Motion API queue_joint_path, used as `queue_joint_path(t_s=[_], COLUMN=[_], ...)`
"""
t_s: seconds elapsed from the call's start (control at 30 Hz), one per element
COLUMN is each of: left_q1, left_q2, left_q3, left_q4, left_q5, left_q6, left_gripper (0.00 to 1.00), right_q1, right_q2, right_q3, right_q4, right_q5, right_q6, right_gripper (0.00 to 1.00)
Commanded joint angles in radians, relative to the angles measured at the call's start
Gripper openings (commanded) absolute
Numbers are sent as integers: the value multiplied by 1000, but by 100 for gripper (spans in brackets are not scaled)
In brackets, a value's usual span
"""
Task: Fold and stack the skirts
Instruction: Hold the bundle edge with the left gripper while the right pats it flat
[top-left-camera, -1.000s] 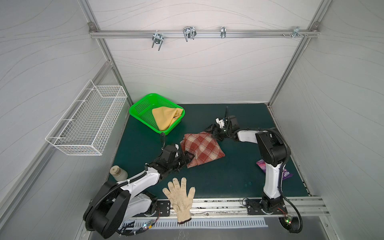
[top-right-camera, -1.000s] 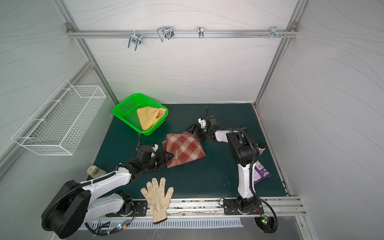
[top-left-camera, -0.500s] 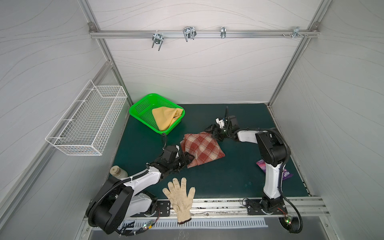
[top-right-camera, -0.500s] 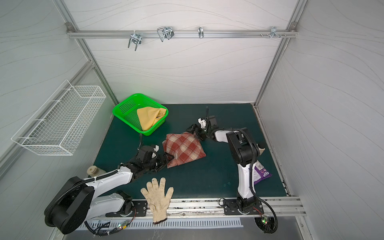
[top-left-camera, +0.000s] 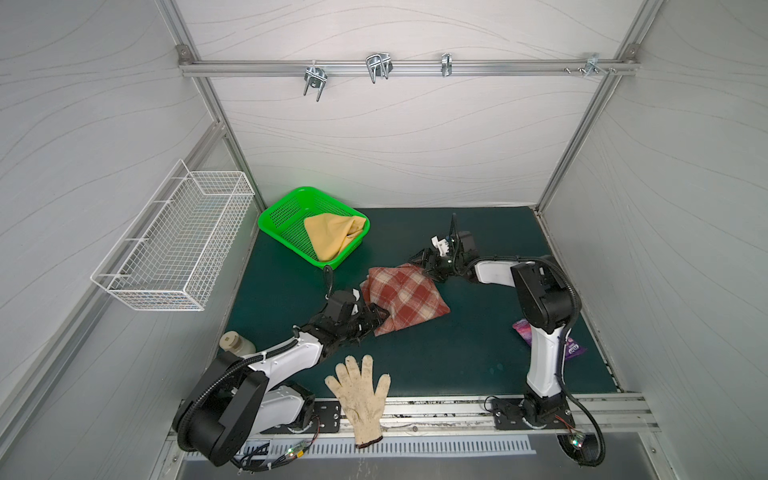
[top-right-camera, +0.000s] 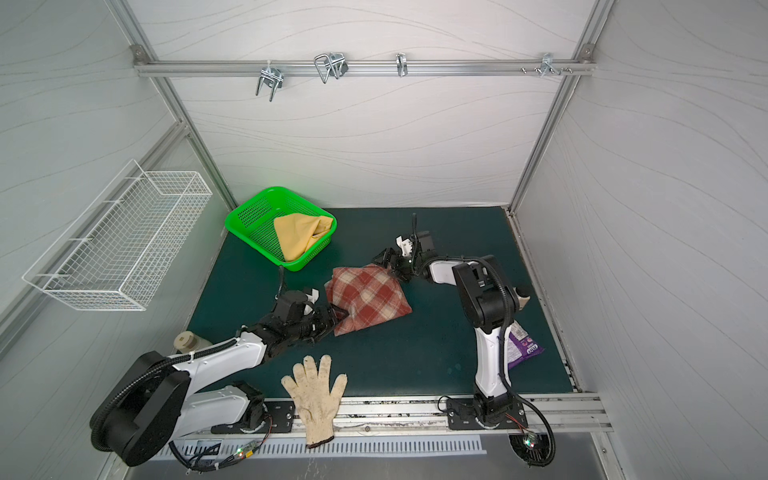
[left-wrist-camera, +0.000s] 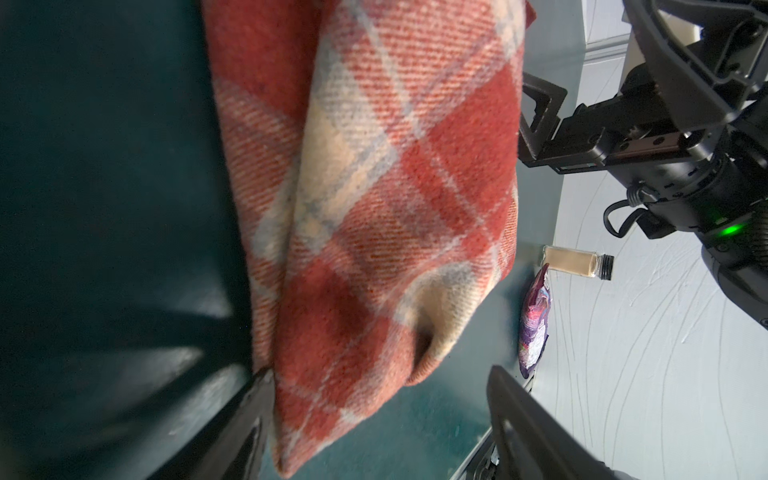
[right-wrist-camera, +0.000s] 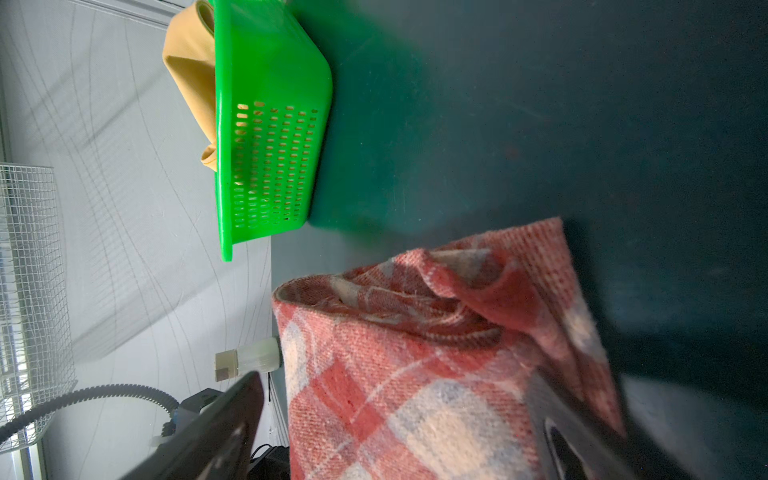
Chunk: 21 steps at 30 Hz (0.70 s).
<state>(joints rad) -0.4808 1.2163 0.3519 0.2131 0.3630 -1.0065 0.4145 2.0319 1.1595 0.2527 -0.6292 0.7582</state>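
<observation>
- Left wrist: left gripper jaws apart, straddling plaid skirt front-left corner, nothing pinched.
- Right gripper wide open astride another corner, no hold.
- Risk: pinching one layer only, fold slipping open.
- Yellow skirt inside basket; plaid skirt near basket; glove, packet well apart from basket, blocking nothing.

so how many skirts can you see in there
2. The plaid skirt lies on the table, near its middle. The mustard skirt is bunched in the green basket at the back left. Another could be hidden beneath either, but none shows.
</observation>
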Motion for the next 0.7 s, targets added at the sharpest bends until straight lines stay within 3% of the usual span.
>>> queue_joint_path(t_s=[0.0,0.2,0.23,0.33,0.37,0.67], left_q1=[-2,-2,-2,-2,-2,-2], left_q2=[28,53,53,39,32,26], left_q3=[6,-10,-14,-24,-27,-29], left_q4=[76,107,111,99,91,45], left_q5=[22,32,32,15,9,-2], left_q6=[-13,-18,-19,-23,-23,-6], left_gripper=[79,71,67,35,28,5], right_q1=[-6,-6,-6,-6,-6,-6], right_q2=[46,47,48,48,48,49], right_q3=[-15,-12,-12,-8,-7,5], right_q4=[-77,-80,-81,-84,-87,-101], right_q5=[53,53,53,53,55,61], right_q6=[-13,-16,-16,-19,-20,-26], right_gripper=[99,99,99,99,99,99])
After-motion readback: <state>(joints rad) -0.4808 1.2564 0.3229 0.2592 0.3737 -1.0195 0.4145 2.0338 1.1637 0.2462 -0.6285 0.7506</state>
